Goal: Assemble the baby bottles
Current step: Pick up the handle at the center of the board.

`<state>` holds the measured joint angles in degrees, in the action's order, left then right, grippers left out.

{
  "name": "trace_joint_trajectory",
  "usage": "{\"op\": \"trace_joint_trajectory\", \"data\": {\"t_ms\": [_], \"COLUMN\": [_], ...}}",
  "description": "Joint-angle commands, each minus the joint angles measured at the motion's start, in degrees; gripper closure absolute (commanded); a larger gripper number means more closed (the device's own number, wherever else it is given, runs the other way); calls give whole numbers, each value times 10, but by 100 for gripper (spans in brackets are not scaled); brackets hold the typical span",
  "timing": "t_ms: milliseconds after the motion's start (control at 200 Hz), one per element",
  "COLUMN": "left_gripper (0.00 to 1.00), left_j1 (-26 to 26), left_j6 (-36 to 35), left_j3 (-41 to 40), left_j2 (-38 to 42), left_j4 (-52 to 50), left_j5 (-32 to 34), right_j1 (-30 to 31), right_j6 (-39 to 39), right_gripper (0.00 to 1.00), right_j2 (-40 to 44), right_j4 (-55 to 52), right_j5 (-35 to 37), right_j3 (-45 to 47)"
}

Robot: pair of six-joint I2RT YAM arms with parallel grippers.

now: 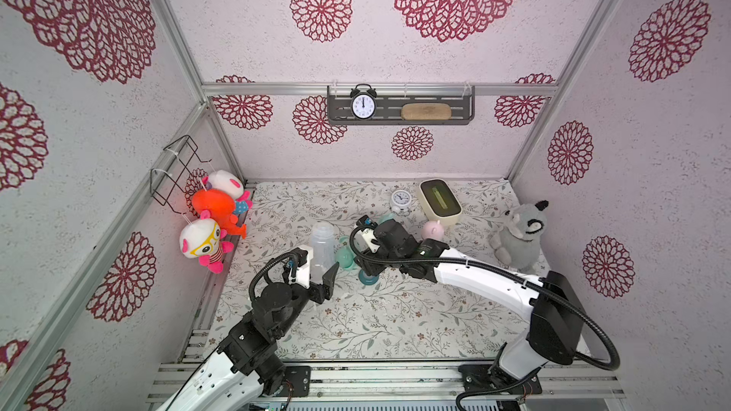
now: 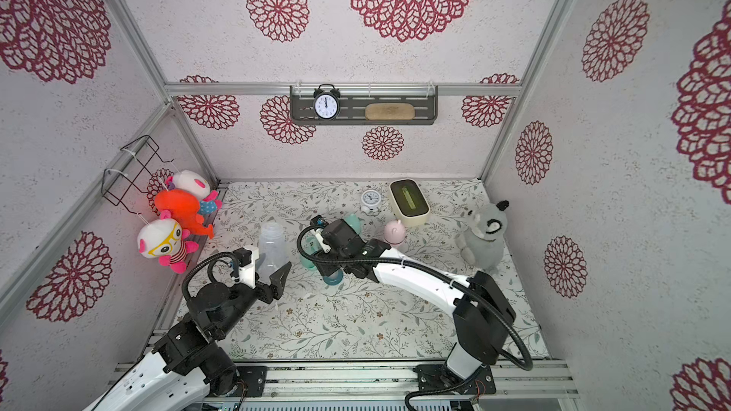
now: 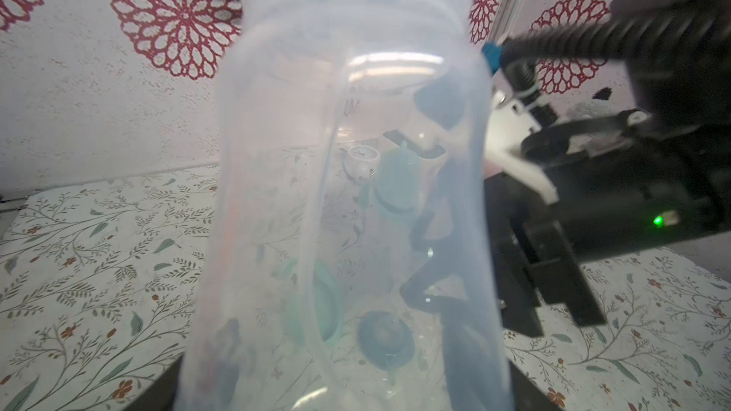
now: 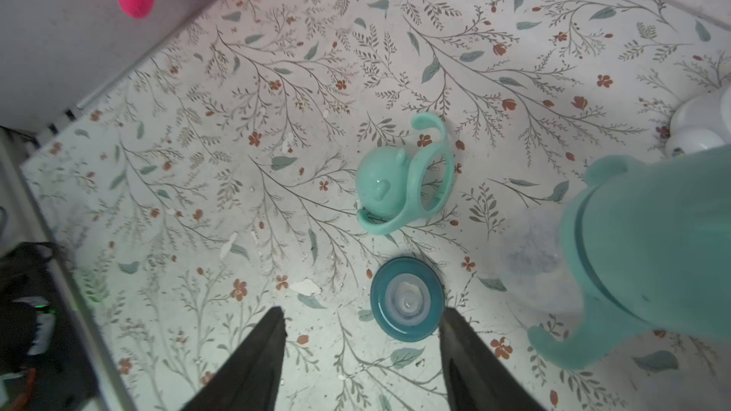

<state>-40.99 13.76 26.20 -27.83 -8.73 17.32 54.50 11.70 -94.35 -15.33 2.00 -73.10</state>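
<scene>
Baby bottles, and they're in pieces right now. One clear bottle (image 1: 322,245) with no top on it stands upright in the left gripper (image 1: 321,268), jaws clamped on its lower part, over the left side of the floral mat (image 1: 395,322). I can't tell whether its base touches the mat. On the left wrist camera the clear wall (image 3: 348,199) fills the middle of the picture.

Over to the right gripper (image 4: 362,312): fingers spread apart, nothing between them, hanging well above the mat. Just beyond the fingertips lies a teal collar (image 4: 406,298), flat on the mat with a clear nipple in its middle. It shows in both top views too (image 2: 332,279), under the right wrist.

A little past the collar lie a mint cap (image 4: 379,187) with small ears and a mint handle ring (image 4: 381,228). The cap is tucked between the ring's two handles and touches it.

Close beside the right wrist there's a mint bottle (image 4: 652,255) with cap, dark collar and handles on. In a top view it peeks out behind the arm (image 2: 353,223). A pink bottle (image 1: 432,230) stands capped further right, apart from both grippers.

At the back of the mat: a white alarm clock (image 1: 400,201), a cream box (image 1: 441,201) next to it, and a grey plush toy (image 1: 518,235) in the right corner. More plush toys (image 1: 213,211) hang on the left wall.
</scene>
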Motion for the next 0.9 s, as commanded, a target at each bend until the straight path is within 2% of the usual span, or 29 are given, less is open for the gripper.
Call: {"op": "trace_joint_trajectory", "data": {"t_ms": [0, 75, 470, 896], "left_gripper": [100, 100, 100, 99], "left_j1": [5, 6, 6, 6], "left_j6": [17, 21, 36, 37], "left_j3": [25, 38, 54, 54], "left_j2": [6, 7, 16, 12], "left_j4": [-31, -47, -68, -69], "left_j5": [19, 21, 2, -4], "right_j1": [4, 6, 3, -11], "right_j6": [0, 4, 27, 54], "right_gripper": [45, 49, 52, 55], "right_j2": [-22, -51, -185, -245], "right_j4": [54, 70, 114, 82], "right_j5": [44, 68, 145, 151], "right_j3": [-9, -18, -93, -140]}}
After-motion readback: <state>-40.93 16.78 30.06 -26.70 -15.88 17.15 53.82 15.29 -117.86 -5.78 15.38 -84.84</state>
